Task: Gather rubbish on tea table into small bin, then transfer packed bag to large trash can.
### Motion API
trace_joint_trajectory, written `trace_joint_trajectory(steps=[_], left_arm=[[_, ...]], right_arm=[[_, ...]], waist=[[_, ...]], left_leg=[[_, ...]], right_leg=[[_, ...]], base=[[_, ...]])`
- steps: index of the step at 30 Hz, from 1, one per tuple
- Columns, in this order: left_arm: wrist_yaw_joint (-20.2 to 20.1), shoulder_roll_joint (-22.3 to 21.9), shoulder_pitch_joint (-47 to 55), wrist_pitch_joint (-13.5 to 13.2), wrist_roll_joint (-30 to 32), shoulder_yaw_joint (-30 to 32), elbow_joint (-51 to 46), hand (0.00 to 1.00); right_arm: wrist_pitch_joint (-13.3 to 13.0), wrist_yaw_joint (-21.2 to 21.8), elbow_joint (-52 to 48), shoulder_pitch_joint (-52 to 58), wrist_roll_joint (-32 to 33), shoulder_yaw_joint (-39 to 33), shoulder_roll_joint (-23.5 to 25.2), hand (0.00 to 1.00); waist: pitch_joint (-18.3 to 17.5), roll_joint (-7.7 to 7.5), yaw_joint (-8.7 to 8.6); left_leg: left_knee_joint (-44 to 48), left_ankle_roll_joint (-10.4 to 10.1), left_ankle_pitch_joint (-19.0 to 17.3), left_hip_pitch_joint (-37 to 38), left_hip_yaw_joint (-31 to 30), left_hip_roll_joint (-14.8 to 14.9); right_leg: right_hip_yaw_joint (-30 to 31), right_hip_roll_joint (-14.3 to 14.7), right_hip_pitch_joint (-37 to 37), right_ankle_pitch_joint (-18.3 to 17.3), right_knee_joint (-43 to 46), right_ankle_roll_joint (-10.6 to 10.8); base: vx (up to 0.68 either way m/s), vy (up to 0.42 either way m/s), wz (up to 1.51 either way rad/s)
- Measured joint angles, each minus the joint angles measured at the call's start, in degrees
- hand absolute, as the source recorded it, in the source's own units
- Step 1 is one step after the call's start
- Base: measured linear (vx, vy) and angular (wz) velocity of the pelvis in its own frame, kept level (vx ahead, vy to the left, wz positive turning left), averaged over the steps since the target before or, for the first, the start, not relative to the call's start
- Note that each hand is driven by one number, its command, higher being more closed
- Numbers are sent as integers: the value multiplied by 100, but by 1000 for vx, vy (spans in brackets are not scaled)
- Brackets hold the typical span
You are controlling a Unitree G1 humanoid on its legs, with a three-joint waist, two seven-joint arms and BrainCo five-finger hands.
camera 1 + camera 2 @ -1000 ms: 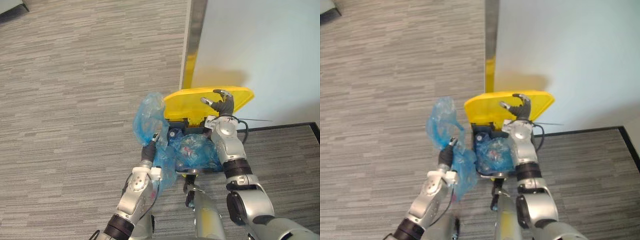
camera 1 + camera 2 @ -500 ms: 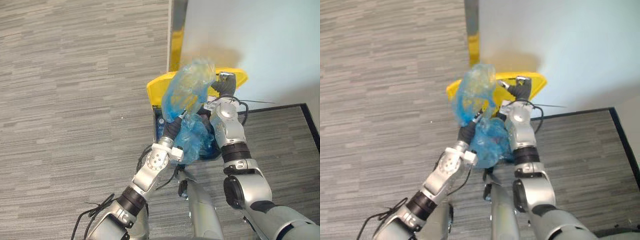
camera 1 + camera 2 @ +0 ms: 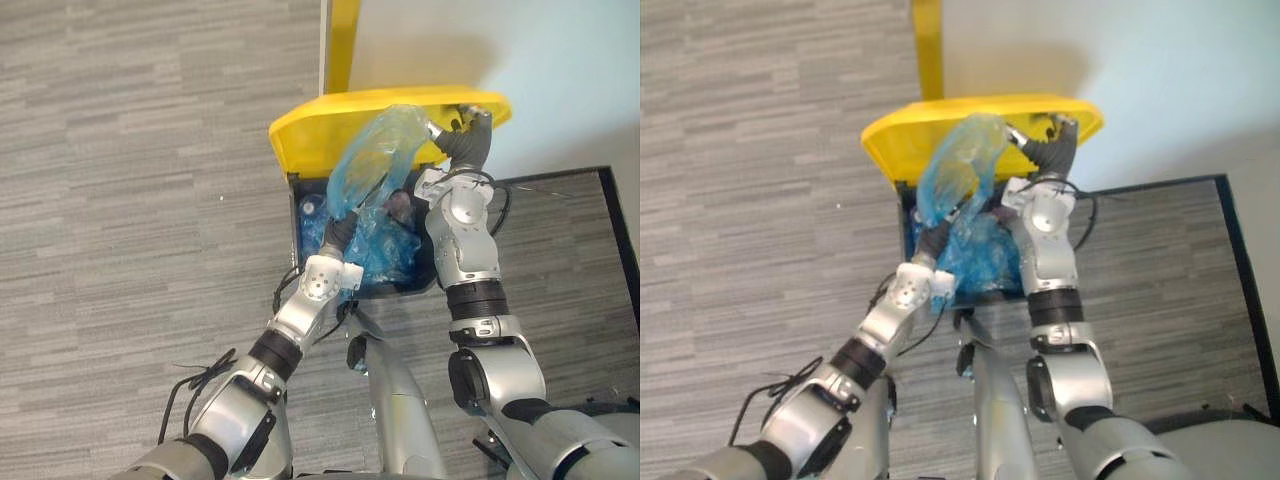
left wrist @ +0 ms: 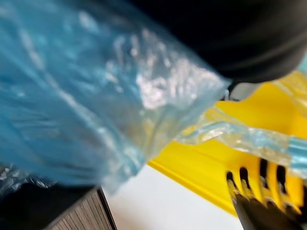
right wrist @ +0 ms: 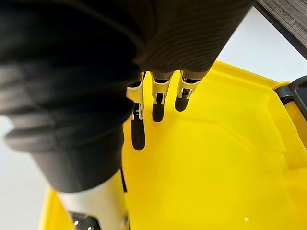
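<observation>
Right hand (image 3: pixel 467 143) flat, I prop the yellow lid (image 3: pixel 320 125) at twelve o'clock; left hand (image 3: pixel 337 235) hold on blue bag (image 3: pixel 375 150) hidden; probably drop next.

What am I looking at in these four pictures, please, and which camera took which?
This is a two-armed humanoid robot. Two pictures come from a stereo camera on its head, looking down; the other two come from cameras on its wrists, very close up. It stands on grey carpet before a large trash can with a yellow lid. The right robot hand props the lid open with straight fingers. The left robot hand is wrapped in a blue plastic bag, raised over the can's opening; how it grips is hidden.
</observation>
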Motion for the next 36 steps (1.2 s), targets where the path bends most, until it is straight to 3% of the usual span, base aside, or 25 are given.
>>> trace_joint_trajectory(steps=[2,8,22,30,36], left_arm=[[28,-5,-243,25,104,166,182,0],[17,-2,-380,51,218,425,316,0],[9,175,-348,71,212,484,291,0],[-6,253,838,69,242,713,-480,0],[-172,387,2317,66,308,1163,-855,0]], right_arm=[[-40,-22,-125,-5,25,74,-89,0],[-100,-16,-206,-12,134,298,-172,0],[-59,126,-124,10,106,568,-321,0],[5,341,28,1104,-339,618,-68,0],[87,563,13,2344,-576,609,315,0]], waist=[[120,-92,-20],[135,-107,-48],[137,-111,-12],[95,-111,160],[72,-106,266]], left_leg=[[195,-24,-35,-273,-54,31],[503,-78,-101,-777,-39,115],[679,8,-182,-753,159,106],[527,69,-206,48,135,58],[33,84,-92,968,162,-33]], right_leg=[[-6,23,-167,81,-17,-24],[107,136,-448,295,-244,51],[346,197,-474,389,-173,71],[338,140,292,322,-198,-33],[336,112,993,208,-193,-155]], base=[[-20,-64,5],[-2,-52,-5],[10,-40,-6],[-21,-43,5],[15,-48,4]])
